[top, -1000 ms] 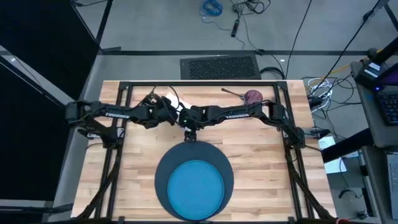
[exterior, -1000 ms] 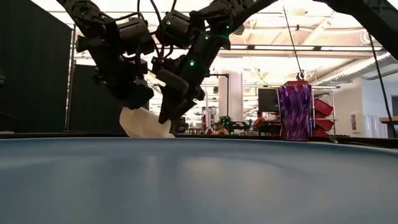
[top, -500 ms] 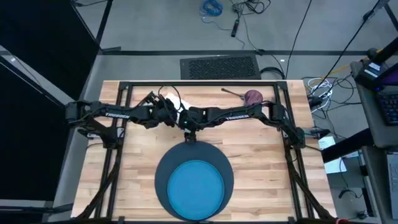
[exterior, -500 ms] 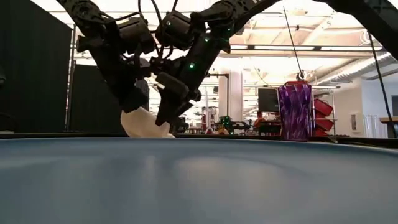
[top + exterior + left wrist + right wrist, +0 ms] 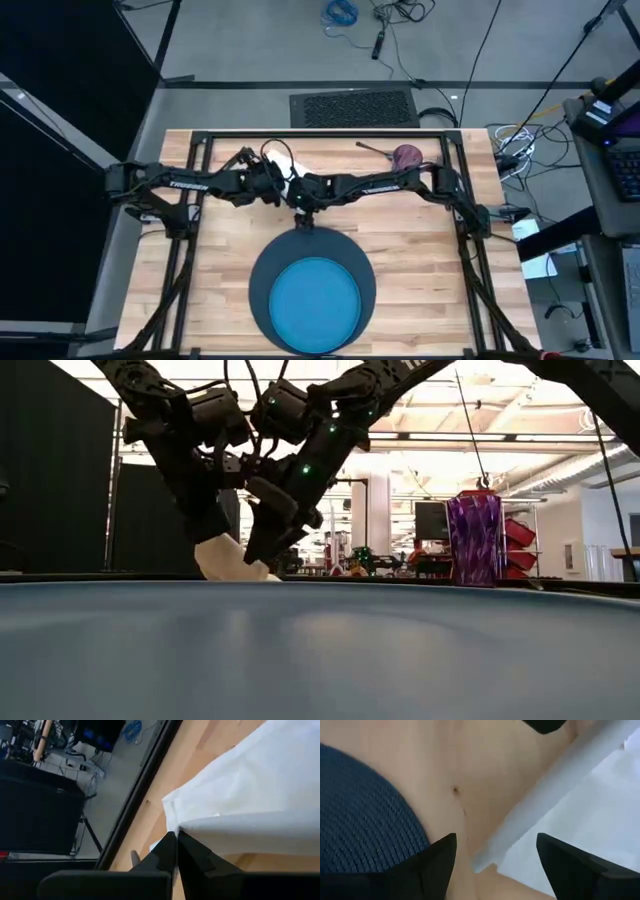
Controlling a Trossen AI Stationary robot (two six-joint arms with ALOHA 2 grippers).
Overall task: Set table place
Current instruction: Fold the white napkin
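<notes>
Navy mat lay on the wooden table near its front edge, with the bright blue plate centered on top of it. Both arms met just behind the mat, over the table's middle.

Left gripper was clenched on a corner of the white napkin; its fingers were pinched together with the cloth edge caught between them. The napkin sat just behind the mat, partly on the wood, partly lifted; in the low view it hung as a pale bunch under the left arm, touching the surface.

Right gripper hovered right at the mat's rear rim, fingers spread apart, holding nothing. The woven mat showed on one side of it, the napkin's edge on the other, bare wood between.

Purple cup stood well behind the mat toward the table's right rear corner, upright in the low view. A thin utensil lay just beside the cup; couldn't tell which piece it was.
</notes>
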